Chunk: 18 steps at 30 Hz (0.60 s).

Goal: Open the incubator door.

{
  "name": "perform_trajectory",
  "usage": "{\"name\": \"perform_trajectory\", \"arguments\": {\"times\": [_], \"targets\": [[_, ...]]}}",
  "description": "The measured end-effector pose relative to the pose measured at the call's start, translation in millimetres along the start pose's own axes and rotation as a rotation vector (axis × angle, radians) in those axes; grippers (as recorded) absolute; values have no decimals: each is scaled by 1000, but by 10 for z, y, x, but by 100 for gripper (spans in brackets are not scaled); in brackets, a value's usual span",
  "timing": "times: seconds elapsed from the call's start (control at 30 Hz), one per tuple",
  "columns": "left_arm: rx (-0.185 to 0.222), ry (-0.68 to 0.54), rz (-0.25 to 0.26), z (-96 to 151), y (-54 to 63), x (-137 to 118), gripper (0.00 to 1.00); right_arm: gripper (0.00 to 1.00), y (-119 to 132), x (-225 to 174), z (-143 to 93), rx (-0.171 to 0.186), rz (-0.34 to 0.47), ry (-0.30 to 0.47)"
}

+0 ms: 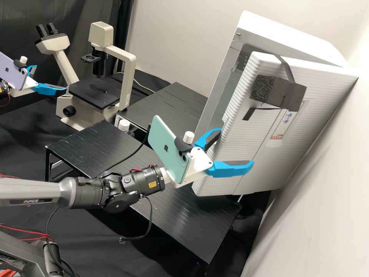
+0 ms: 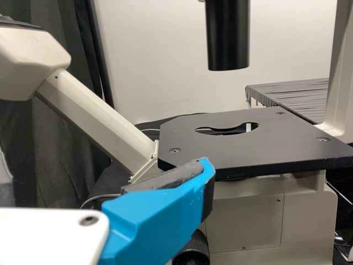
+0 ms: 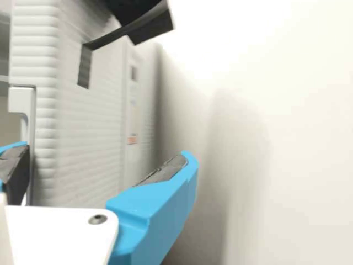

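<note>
In the high view the incubator (image 1: 292, 36) stands at the right, its ribbed door (image 1: 323, 96) ajar with a dark gap into the interior. My right gripper (image 1: 236, 149) is open at the door's lower free edge, one finger on the inner side and one across the outer face. In the right wrist view my right gripper (image 3: 107, 152) has its fingers apart around the door (image 3: 44, 138); contact cannot be told. My left gripper (image 1: 50, 78) stands open at the far left, beside the microscope; in the left wrist view my left gripper (image 2: 105, 165) is before the microscope stage.
A cream microscope (image 1: 128, 77) with a black stage stands at the back left. Low black tables (image 1: 92, 146) lie beneath the right arm and incubator. A dark foam block is strapped to the door, and a pale wall (image 1: 307, 227) rises close on the right.
</note>
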Motion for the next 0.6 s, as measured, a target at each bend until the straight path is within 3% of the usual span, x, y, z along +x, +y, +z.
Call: {"name": "perform_trajectory", "arguments": {"times": [0.1,0.3,0.47,0.6], "targets": [[0,0,0,0,0,0,100,100,68,-62,57,27,62,-76],[0,0,0,0,0,0,100,100,118,-179,48,100,124,-99],[0,0,0,0,0,0,100,100,141,-339,-53,90,151,-36],[0,0,0,0,0,0,100,100,188,-479,-145,86,224,16]]}}
